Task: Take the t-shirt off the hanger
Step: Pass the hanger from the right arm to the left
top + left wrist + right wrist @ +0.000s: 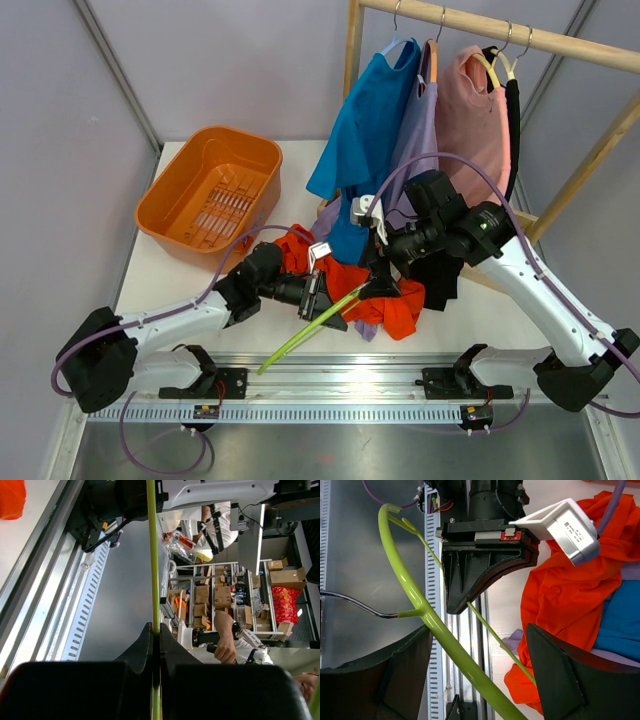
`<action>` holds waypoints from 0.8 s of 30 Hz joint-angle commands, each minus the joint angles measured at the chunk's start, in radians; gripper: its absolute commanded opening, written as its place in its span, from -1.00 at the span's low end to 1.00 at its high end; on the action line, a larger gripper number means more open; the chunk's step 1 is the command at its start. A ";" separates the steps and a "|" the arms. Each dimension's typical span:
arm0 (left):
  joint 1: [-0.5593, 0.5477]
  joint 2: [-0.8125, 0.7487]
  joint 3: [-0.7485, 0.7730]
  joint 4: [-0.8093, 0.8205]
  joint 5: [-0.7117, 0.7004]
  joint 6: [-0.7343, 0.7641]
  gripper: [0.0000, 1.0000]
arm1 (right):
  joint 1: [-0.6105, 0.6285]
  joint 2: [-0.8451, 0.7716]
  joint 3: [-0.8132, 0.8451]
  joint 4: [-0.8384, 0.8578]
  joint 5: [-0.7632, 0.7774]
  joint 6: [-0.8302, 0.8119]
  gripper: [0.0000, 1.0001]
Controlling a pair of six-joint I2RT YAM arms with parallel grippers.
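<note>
Clamping left jaws tight on green hanger (300,342) near bench (300,170) front edge; right jaws spread wide around it, gripping nothing; orange t-shirt (398,312) heaped just right, mid-bench.

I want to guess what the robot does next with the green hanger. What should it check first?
1. Left gripper shut on the green hanger: ok, it pinches the thin bar.
2. Right gripper open: ok, the hanger runs between its fingers without being pinched.
3. Orange t-shirt fully off the hanger: cannot tell, the thin bar's far end meets the cloth.
4. Orange t-shirt resting on the table: ok, it lies in a heap.
5. Blue t-shirt hanging on the wooden rail, out of the way: not ok, it hangs right behind the grippers.
</note>
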 commanded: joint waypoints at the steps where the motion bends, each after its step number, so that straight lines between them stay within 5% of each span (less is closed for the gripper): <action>1: -0.009 -0.062 0.031 0.261 0.072 -0.099 -1.00 | -0.005 0.044 0.048 0.150 0.101 0.031 0.64; 3: -0.009 -0.068 0.035 0.252 0.072 -0.096 -1.00 | -0.007 0.061 0.063 0.174 0.118 0.074 0.86; 7: -0.009 -0.074 0.044 0.239 0.074 -0.087 -1.00 | -0.005 0.089 0.105 0.196 0.143 0.129 0.99; 15: -0.009 -0.073 0.058 0.259 0.103 -0.095 -1.00 | -0.007 0.155 0.182 0.200 0.135 0.175 0.99; 20: -0.011 -0.076 0.072 0.253 0.175 -0.078 -1.00 | -0.005 0.205 0.295 0.093 0.014 0.056 0.99; 24: -0.012 -0.122 0.136 -0.021 0.253 0.118 -1.00 | -0.007 0.241 0.384 -0.046 -0.096 -0.091 0.99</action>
